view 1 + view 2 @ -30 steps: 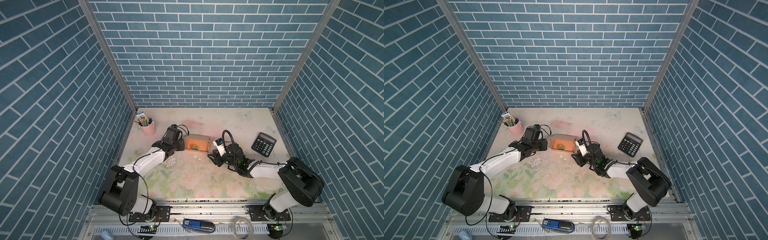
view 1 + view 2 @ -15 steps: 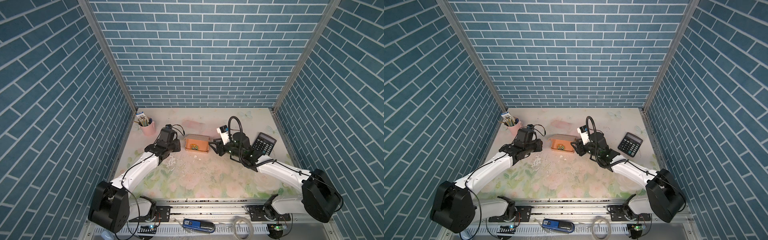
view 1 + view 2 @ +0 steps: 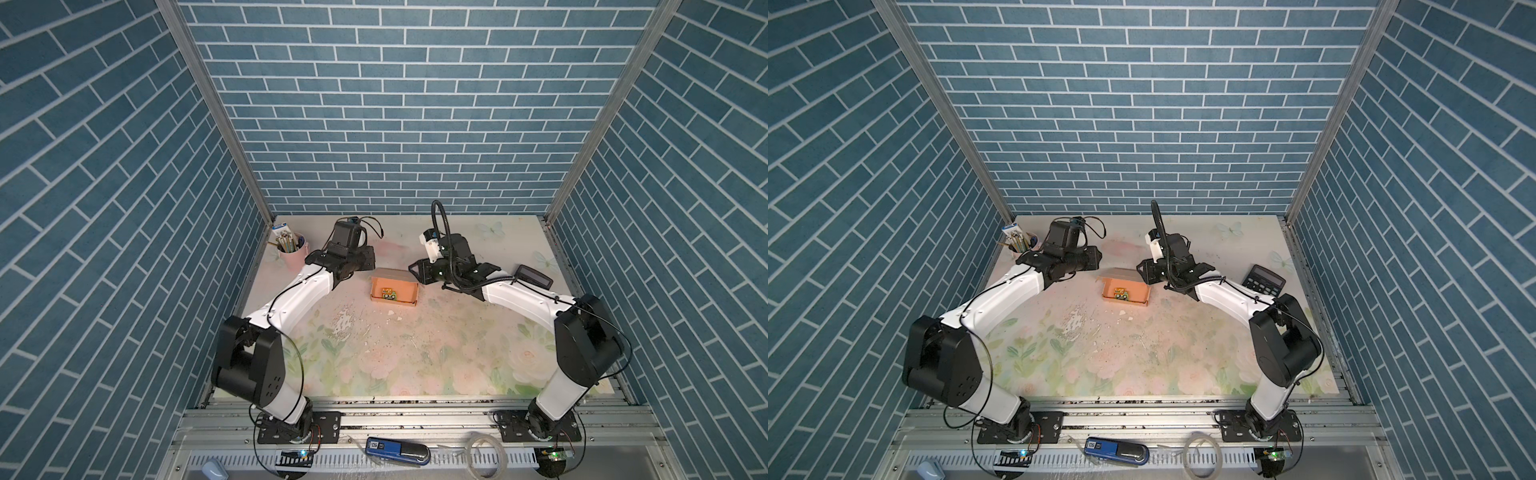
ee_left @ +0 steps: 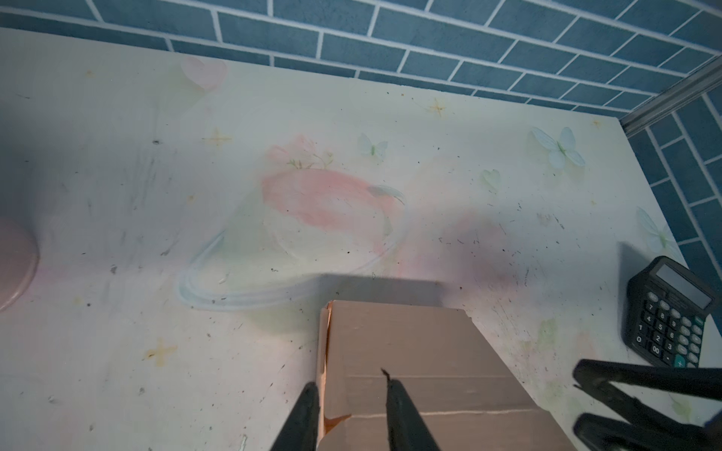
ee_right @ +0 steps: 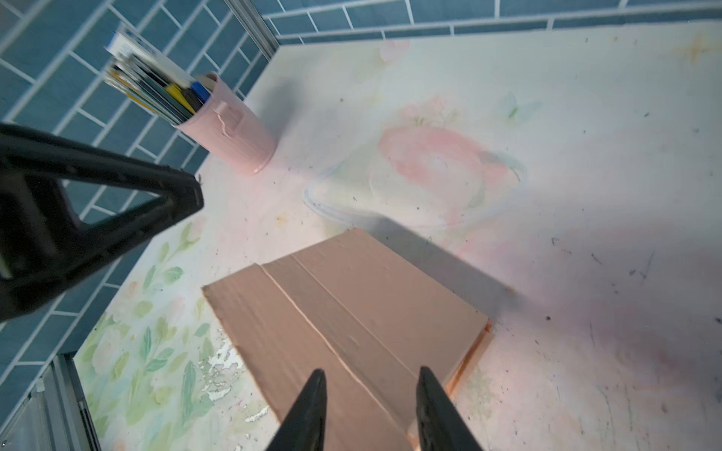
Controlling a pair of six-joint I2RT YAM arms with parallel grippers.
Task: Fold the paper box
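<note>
At the back middle of the desk (image 3: 415, 357), between the two arms, the box (image 3: 394, 291) sits on its base. In both top views its orange inside shows from the front, with a small green-and-yellow patch (image 3: 389, 294) on it, while a tan panel rises along the back edge. In the wrist views that panel is creased cardboard sloping over the tray. The walls look raised, so I judge the step in hand to be closing the lid. The next move calls for pressing the panel forward and down and tucking its front flap inside the front wall, with one tool steadying the tray so it does not slide. The left tool (image 4: 349, 380) hangs at the box's left end with its jaws partly apart, one finger outside the side wall and the other over the panel. The gap is wider than the cardboard, so it grips nothing; whether a finger touches I cannot tell. The right tool (image 5: 371, 371) hovers over the right end, jaws likewise partly apart and empty, the panel showing between them. Further out, a calculator (image 3: 534, 277) lies near the right wall and a pink cup (image 3: 293, 254) of pens stands in the back left corner.
</note>
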